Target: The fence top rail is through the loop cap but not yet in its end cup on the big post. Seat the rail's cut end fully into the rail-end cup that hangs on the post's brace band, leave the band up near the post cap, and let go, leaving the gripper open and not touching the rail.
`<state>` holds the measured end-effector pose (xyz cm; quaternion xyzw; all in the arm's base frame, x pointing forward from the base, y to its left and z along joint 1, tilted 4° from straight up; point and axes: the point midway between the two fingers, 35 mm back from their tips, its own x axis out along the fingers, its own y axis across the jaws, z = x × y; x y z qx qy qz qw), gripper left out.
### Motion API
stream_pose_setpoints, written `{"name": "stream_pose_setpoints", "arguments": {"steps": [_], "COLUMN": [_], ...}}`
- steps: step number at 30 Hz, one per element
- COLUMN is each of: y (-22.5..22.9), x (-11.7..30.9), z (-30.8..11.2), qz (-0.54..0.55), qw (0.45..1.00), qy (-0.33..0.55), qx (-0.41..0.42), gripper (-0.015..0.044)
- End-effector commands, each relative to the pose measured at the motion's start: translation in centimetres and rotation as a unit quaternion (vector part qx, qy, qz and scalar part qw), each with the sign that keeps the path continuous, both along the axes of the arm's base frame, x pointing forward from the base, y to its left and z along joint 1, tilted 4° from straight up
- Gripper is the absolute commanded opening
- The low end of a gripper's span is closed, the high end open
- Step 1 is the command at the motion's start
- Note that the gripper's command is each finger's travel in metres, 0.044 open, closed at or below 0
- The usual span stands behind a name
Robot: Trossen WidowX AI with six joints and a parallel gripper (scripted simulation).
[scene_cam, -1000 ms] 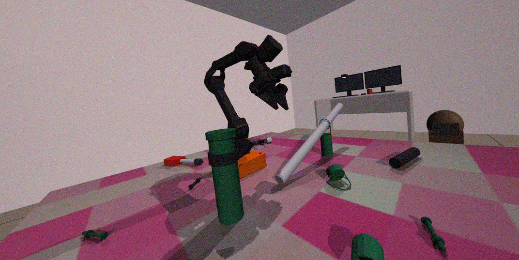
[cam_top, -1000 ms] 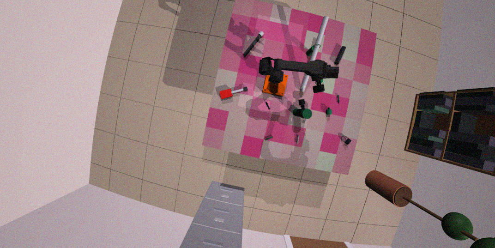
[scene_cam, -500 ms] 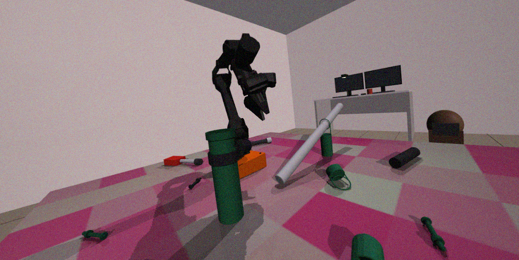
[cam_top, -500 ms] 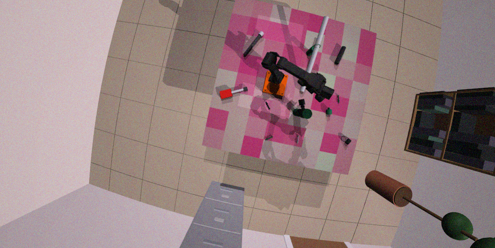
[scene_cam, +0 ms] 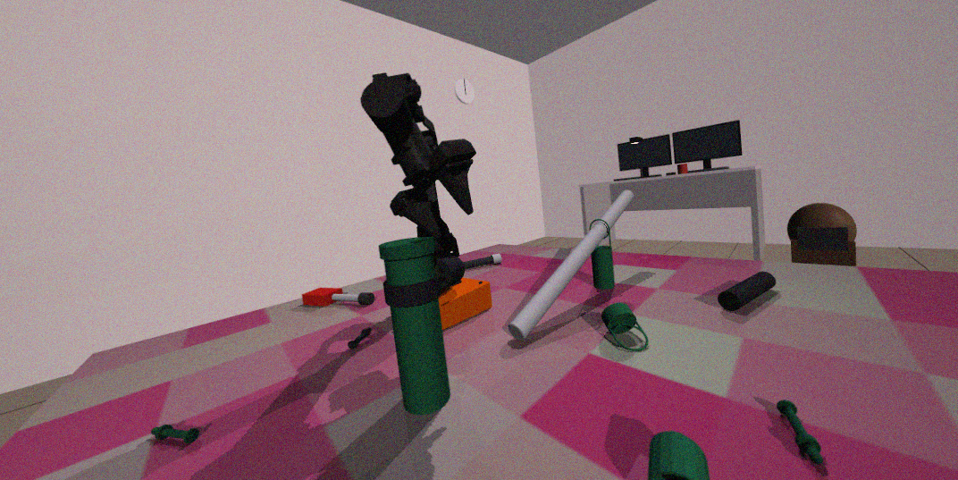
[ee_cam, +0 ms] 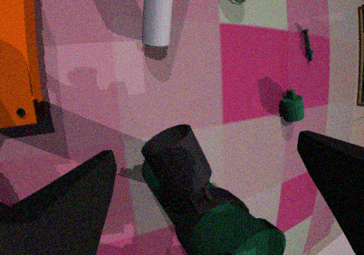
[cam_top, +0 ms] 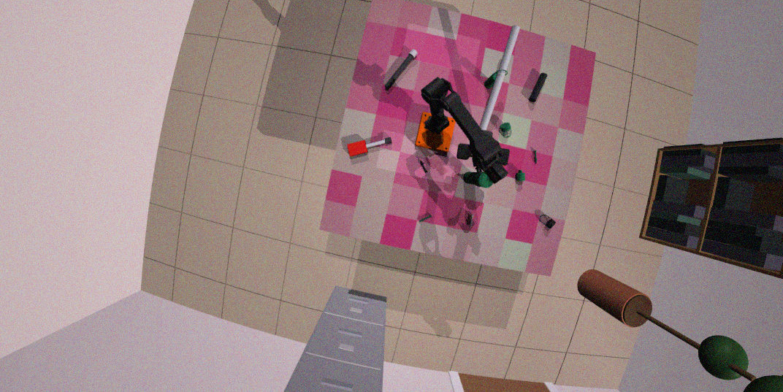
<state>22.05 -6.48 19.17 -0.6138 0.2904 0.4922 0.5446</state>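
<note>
The pale grey rail slants through the loop cap's ring on the small green post. Its lower cut end sits low over the mat, outside the cup and apart from the big post. The big green post stands upright. Its black brace band is up near the post cap. The black rail-end cup hangs on the band, its mouth toward the rail side. My gripper is open and empty above the cup, not touching the rail.
The orange arm base is close to the post. A spare loop cap lies near the rail. A green cap, a black cylinder and a red-headed tool lie around.
</note>
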Motion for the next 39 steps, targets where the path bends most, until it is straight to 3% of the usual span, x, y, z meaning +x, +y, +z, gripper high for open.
{"name": "stream_pose_setpoints", "arguments": {"steps": [1,12,18,39], "y": [-2.9,-2.9,-3.2,-2.8], "x": [-0.9,-0.9,-1.0,0.3], "z": [0.8,0.7,-2.6,-5.2], "qz": [0.147,0.147,0.147,0.147], "qw": [0.986,0.986,0.986,0.986], "qy": [-0.064,-0.064,-0.064,-0.064], "qx": [-0.044,-0.044,-0.045,-0.045], "gripper": [0.044,0.044,0.044,0.044]}}
